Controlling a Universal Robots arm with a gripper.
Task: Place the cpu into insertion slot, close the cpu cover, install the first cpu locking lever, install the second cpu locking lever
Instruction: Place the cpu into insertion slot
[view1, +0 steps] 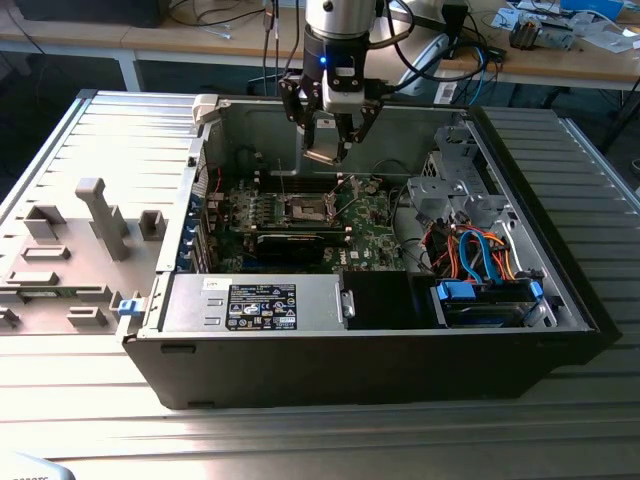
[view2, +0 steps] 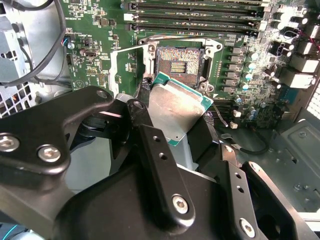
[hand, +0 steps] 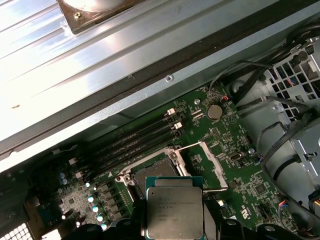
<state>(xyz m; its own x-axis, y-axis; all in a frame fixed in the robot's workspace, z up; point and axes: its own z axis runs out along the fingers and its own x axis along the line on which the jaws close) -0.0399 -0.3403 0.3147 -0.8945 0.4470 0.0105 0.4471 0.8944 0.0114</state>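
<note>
At the exterior view's upper centre, the gripper (view1: 326, 150) clamps the flat silvery cpu (view2: 177, 107) above the dark insertion slot (view2: 179, 61), green board (view2: 100, 30) around.

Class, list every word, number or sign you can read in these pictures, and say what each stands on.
Nothing can be read as it stands.
Dark label on the silver box: rows of print and signs, too small.
Top of the cpu, held in the gripper: faint lines of print, blurred.
Green circuit board: tiny white markings, too small.
</note>
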